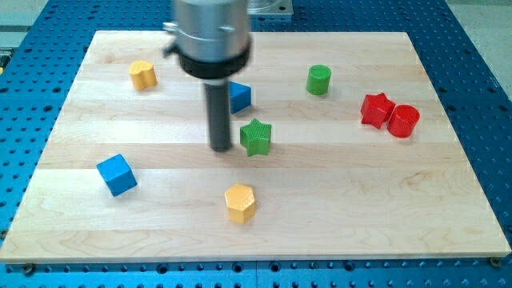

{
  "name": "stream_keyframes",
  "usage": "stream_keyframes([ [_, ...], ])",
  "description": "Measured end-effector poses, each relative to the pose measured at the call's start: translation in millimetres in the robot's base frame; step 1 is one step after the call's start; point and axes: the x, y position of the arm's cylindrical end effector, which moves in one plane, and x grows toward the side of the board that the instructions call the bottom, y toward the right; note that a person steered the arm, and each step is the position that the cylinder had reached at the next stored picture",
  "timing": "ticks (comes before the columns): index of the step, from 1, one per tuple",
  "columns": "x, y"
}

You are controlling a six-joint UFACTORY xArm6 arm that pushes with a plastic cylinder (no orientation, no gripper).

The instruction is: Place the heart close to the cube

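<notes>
The yellow heart [142, 74] lies near the board's top left. The blue cube [117, 174] sits at the lower left, well below the heart. My tip [221, 148] stands near the middle of the board, just left of the green star [256, 137] with a small gap between them. The tip is far to the right of both the heart and the cube. A second blue block [240, 97] sits right behind the rod and is partly hidden by it; I cannot make out its shape.
A yellow hexagon [240, 202] lies below the tip. A green cylinder [318, 80] is at the upper right. A red star [376, 109] and a red cylinder [403, 120] touch at the right. The wooden board [448, 200] lies on a blue perforated table.
</notes>
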Motion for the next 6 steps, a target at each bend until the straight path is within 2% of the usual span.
stream_keyframes([
  [2,-131,-204],
  [3,-176,-177],
  [4,-168,-99],
  [5,-68,-101],
  [6,-50,-96],
])
